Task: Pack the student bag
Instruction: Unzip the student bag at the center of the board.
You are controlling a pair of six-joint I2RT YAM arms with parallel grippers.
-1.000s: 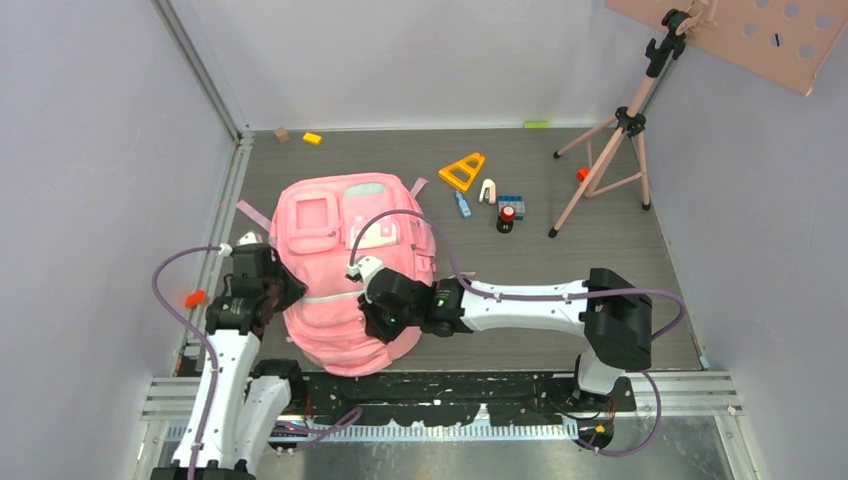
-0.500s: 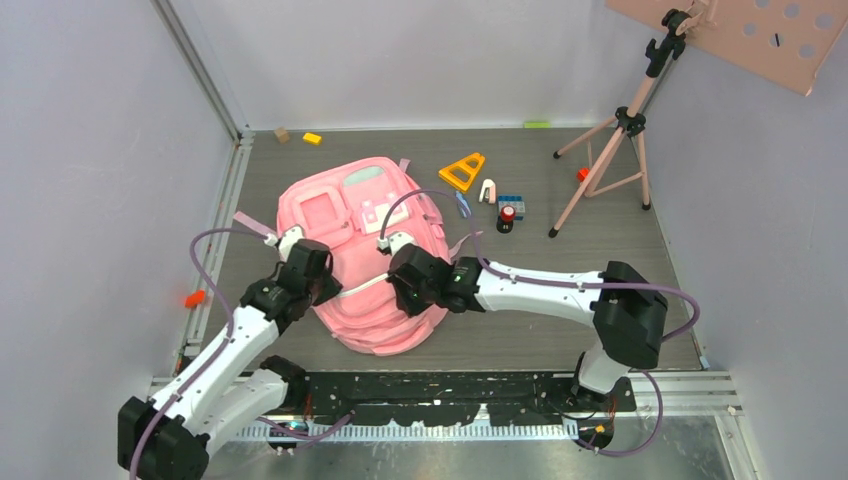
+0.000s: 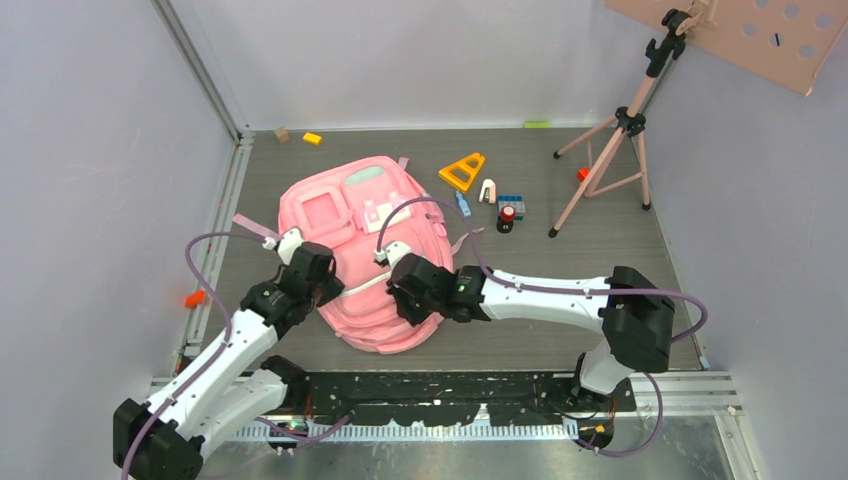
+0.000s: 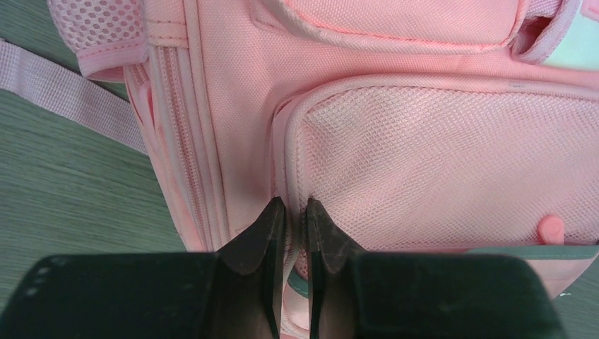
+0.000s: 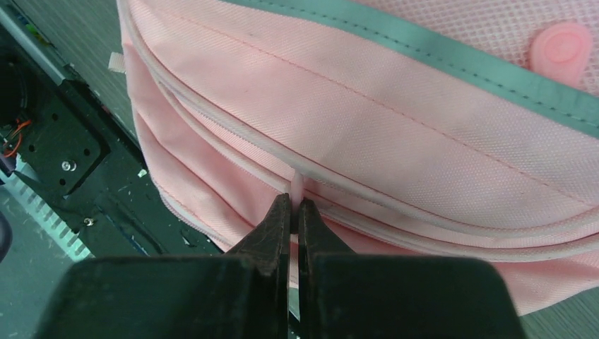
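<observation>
Grey wood-grain table (image 3: 560,260) carries the pink student bag (image 3: 345,250), lying left of centre with its pockets facing up. At its left side the left gripper (image 4: 295,205) is nearly closed, pinching the seam beside the mesh pocket (image 4: 438,169). At the bag's near edge the right gripper (image 5: 294,201) is clamped tight on a thin pink tab (image 5: 297,185) along the zip line.

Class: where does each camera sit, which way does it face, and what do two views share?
Top: above and behind, looking down on the table; left arm, right arm and bag show.
Left wrist: on the left arm, facing the bag's mesh pocket; its jaws show.
Right wrist: on the right arm, facing the bag's side seams; its jaws show.
Shared: both wrist views show the round tab and green band.
</observation>
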